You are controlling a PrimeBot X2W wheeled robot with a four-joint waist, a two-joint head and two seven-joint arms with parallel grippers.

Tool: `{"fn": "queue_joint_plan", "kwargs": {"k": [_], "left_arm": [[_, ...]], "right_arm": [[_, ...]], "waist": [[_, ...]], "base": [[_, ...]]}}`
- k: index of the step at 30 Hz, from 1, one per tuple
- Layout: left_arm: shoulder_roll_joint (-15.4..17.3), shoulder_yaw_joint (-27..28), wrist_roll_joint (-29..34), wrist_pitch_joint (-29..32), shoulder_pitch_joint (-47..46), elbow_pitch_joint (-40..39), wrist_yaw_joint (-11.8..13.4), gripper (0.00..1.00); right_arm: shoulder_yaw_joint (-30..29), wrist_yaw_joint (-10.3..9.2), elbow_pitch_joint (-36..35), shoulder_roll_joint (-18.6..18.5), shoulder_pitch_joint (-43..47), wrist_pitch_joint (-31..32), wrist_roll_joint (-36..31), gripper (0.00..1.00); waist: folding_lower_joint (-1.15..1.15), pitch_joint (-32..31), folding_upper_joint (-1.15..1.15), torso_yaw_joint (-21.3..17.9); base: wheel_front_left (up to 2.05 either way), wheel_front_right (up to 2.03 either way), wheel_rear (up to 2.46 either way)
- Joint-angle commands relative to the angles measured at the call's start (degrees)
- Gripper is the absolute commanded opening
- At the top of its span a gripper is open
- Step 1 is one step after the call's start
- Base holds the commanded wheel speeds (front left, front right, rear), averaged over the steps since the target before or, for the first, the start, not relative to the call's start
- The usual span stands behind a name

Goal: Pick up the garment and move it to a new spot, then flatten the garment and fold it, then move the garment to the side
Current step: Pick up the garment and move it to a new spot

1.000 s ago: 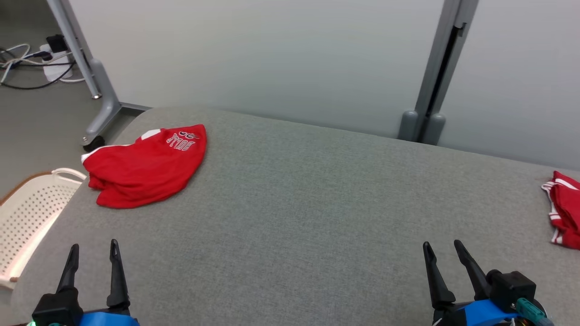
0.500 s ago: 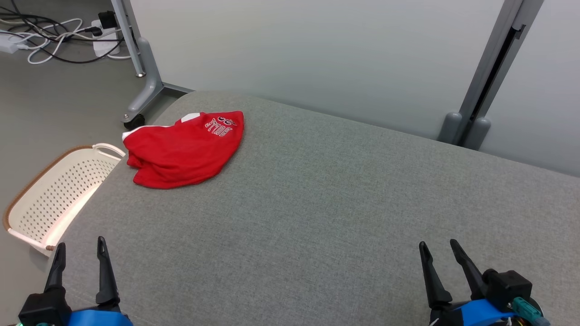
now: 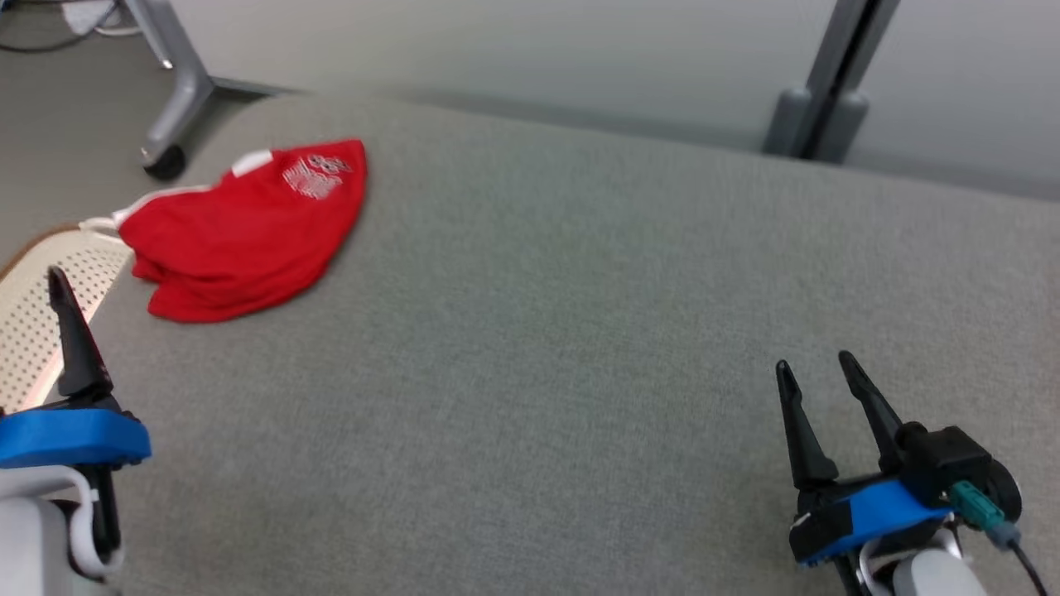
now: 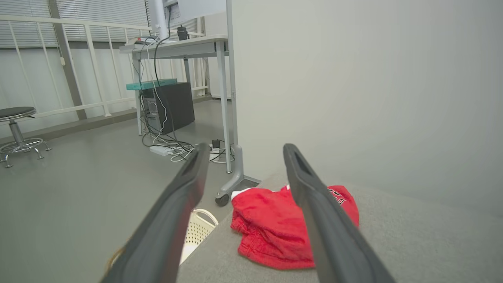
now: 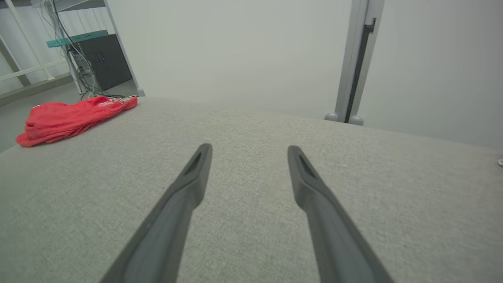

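The garment is a crumpled red jersey with white lettering, lying at the far left corner of the grey padded surface. One finger of my left gripper rises at the left edge of the head view, short of the garment and nearer than it. In the left wrist view the left gripper is open and empty, with the garment ahead of it and partly behind the right finger. My right gripper hangs open and empty over bare surface at the near right, far from the garment.
A perforated cream basket sits on the floor off the surface's left edge. A wheeled grey stand leg stands beyond the garment. A grey post and pale wall panels lie behind the surface. A desk with cables stands further left.
The head camera has swung and tipped, so the whole picture shifted. My left gripper now stands higher at the left edge, one finger showing. Both grippers stay open. The garment lies unchanged.
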Motion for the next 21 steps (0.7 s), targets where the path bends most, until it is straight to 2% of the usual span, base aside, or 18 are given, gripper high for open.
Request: {"fn": "queue_joint_plan", "kwargs": {"k": [1,6,13,21], "left_arm": [[1.25,0.74,-0.69,-0.02,-3.71,1.01,-0.25,1.00],[5.29,2.68,-2.30,0.75,-13.38,4.51,-0.53,1.00],[12.14,3.44,-3.04,3.00,-24.79,13.77,-1.92,1.00],[15.28,0.79,-3.57,9.48,-33.67,29.30,-3.78,1.00]], "right_arm": [[-0.51,0.01,-1.86,-0.24,-1.60,0.89,-1.44,1.00],[-1.45,0.01,-8.54,-0.42,-4.90,3.06,-4.57,1.00],[-2.27,0.01,-18.21,-1.11,-6.33,6.31,-6.21,1.00],[-3.83,0.01,-25.23,-2.14,-4.94,8.91,-6.40,1.00]], "waist": [[-0.01,2.48,-0.01,-0.88],[-0.01,9.42,-0.01,-5.16],[-0.01,17.39,-0.01,-10.32],[-0.01,22.09,-0.01,-12.41]], "base": [[0.00,0.00,0.00],[0.00,0.00,0.00],[0.00,0.00,0.00],[0.00,0.00,0.00]]}}
